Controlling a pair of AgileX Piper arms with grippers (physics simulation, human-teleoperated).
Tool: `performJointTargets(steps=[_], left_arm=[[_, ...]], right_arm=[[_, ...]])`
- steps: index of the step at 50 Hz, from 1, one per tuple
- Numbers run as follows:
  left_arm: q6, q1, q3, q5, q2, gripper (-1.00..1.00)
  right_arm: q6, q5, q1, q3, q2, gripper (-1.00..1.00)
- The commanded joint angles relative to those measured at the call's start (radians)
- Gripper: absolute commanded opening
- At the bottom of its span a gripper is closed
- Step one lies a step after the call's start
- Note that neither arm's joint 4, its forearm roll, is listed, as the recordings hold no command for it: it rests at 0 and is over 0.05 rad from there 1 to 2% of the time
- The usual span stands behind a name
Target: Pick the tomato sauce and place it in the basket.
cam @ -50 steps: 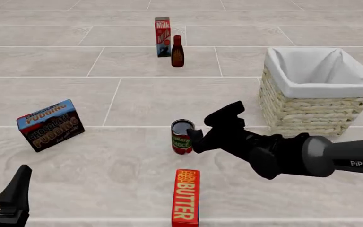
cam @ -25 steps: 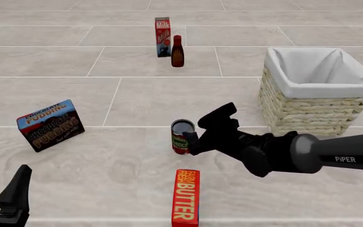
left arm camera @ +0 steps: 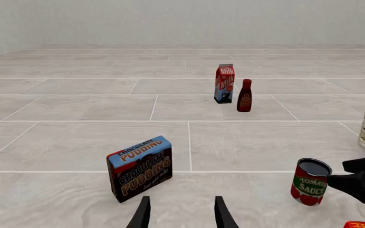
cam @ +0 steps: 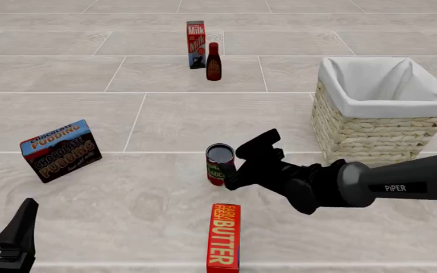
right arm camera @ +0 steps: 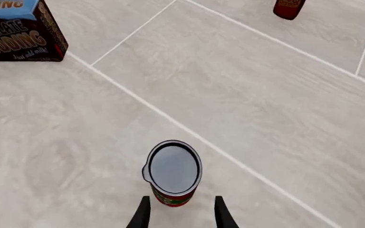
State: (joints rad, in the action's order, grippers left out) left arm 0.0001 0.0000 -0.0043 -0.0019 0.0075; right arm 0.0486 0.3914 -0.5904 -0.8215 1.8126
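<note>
**A:** Where does the target stand?

**B:** The tomato sauce (cam: pixel 219 164), a small cylindrical can with a red label, green band and dark grey metal top, stands upright on the pale tiled table (cam: pixel 127 205), between the blue chocolate pudding box (cam: pixel 60 150) and the square pale-straw wicker basket with white cloth lining (cam: pixel 378 108), nearer the basket. A red butter box (cam: pixel 223 238) lies just in front of it.

**A:** And the right gripper (right arm camera: pixel 178 211)?

**B:** Spread wide, grasping nothing. In the right wrist view the two fingertips sit either side of the can's lower body, apart from it.

**A:** So what makes a good grasp?

**B:** I'd judge the can needs to sit deeper between the fingers first, centred, so they close across the label's middle rather than the rounded edge. A lopsided squeeze could tip or roll it.

**A:** The left gripper (left arm camera: pixel 181 213)?

**B:** Parted too, idle near the table's near edge, well away.

**A:** Any hazards afterwards?

**B:** Lift straight before swinging right, high enough to pass the basket's rim.
</note>
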Motion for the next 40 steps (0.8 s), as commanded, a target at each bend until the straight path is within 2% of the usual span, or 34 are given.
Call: performJointTargets(steps=[1,40], left_arm=[[0.000,0.000,0.000,0.000,0.000,1.00],[0.000,0.000,0.000,0.000,0.000,1.00]], right_arm=[[-0.009,0.014,-0.004,-0.003,0.026,1.00],[-0.024,0.054,0.001,-0.016,0.107,1.00]])
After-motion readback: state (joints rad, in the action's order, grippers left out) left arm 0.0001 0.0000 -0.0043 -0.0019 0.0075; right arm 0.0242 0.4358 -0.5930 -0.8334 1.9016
